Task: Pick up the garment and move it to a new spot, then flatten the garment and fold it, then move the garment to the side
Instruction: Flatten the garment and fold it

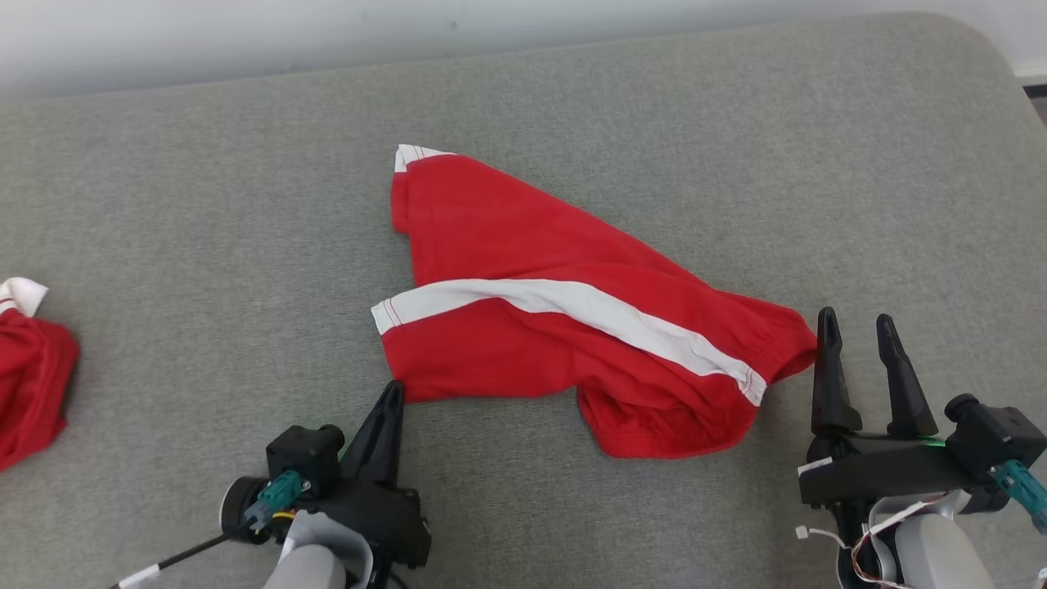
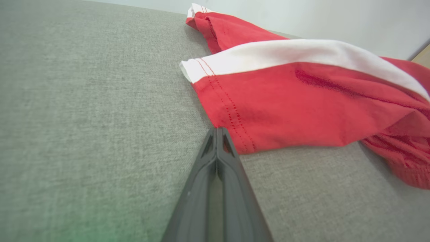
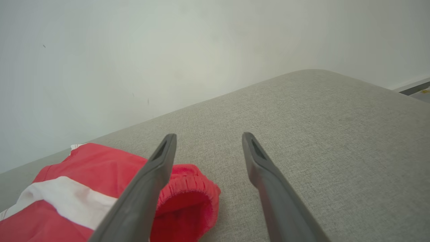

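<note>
Garment (image 1: 523, 237), red with white stripe: lay rumpled at the middle of the grey fabric surface (image 1: 204, 204). Left pincer (image 1: 394, 388): clenched, tips touching its near hem corner; cloth pinched or not, unclear. Right pincer (image 1: 856, 317): released, just beside the gathered end. Second red cloth (image 1: 33, 376): far left.

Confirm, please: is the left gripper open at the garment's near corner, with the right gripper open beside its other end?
Not quite: the left gripper is shut, fingers together at the garment's near corner, as the left wrist view shows. The right gripper is indeed open beside its other end.
</note>
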Controlling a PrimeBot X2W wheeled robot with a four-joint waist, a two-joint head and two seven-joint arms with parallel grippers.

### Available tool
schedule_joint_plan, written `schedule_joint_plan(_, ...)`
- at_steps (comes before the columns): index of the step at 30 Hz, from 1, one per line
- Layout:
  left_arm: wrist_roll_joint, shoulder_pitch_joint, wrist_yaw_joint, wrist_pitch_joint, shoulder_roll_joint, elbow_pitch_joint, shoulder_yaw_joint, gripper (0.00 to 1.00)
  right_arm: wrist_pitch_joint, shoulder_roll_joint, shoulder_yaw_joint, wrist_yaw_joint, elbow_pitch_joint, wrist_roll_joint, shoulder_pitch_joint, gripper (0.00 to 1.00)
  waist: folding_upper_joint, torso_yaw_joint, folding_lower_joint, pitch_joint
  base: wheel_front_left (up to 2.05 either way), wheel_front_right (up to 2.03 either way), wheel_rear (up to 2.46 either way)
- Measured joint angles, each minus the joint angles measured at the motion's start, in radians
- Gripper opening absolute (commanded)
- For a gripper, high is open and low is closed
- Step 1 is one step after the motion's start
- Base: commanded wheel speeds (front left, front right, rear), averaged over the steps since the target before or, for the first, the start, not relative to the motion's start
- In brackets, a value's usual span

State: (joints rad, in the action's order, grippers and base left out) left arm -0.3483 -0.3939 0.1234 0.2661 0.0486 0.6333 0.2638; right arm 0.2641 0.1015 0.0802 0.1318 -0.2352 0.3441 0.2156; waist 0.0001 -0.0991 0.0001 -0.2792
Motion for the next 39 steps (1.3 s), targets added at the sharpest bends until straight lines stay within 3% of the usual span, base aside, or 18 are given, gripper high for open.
schedule_joint_plan(9, 0.106, 0.140, -0.003, -0.003, 0.000, -0.097, -0.096, 0.00, 0.000, -0.013, -0.002, 0.000, -0.033, -0.004, -0.028, 1.00, 0.0000, 0.060, 0.0000, 0.038, 0.00, 0.00, 0.00)
schedule_joint_plan(22, 0.170, 0.286, -0.010, -0.003, 0.001, -0.132, -0.196, 0.00, 0.000, -0.031, -0.016, 0.000, -0.097, -0.006, -0.042, 1.00, -0.0001, 0.160, -0.0001, 0.125, 0.00, 0.00, 0.00)
schedule_joint_plan(23, 0.172, 0.294, -0.013, -0.003, 0.001, -0.135, -0.202, 0.03, 0.000, -0.032, -0.019, 0.000, -0.099, -0.008, -0.043, 1.00, -0.0001, 0.163, -0.0002, 0.133, 0.00, 0.00, 0.00)
schedule_joint_plan(24, 0.174, 0.300, -0.018, -0.003, 0.001, -0.137, -0.208, 0.65, 0.000, -0.033, -0.023, 0.000, -0.100, -0.013, -0.045, 1.00, -0.0001, 0.166, -0.0001, 0.141, 0.00, 0.00, 0.00)
schedule_joint_plan(25, 0.177, 0.306, -0.019, -0.003, 0.001, -0.139, -0.213, 1.00, 0.000, -0.033, -0.027, 0.000, -0.100, -0.017, -0.047, 1.00, -0.0001, 0.167, -0.0002, 0.148, 0.00, 0.00, 0.00)
schedule_joint_plan(33, 0.222, 0.345, -0.071, -0.003, 0.001, -0.209, -0.282, 1.00, 0.000, -0.037, -0.073, 0.000, -0.060, -0.096, -0.076, 1.00, -0.0001, 0.159, -0.0002, 0.203, 0.00, 0.00, 0.00)
schedule_joint_plan(39, 0.260, 0.386, -0.079, -0.003, 0.002, -0.278, -0.329, 1.00, 0.000, -0.039, -0.098, 0.000, -0.025, -0.172, -0.122, 1.00, -0.0001, 0.144, -0.0002, 0.244, 0.00, 0.00, 0.00)
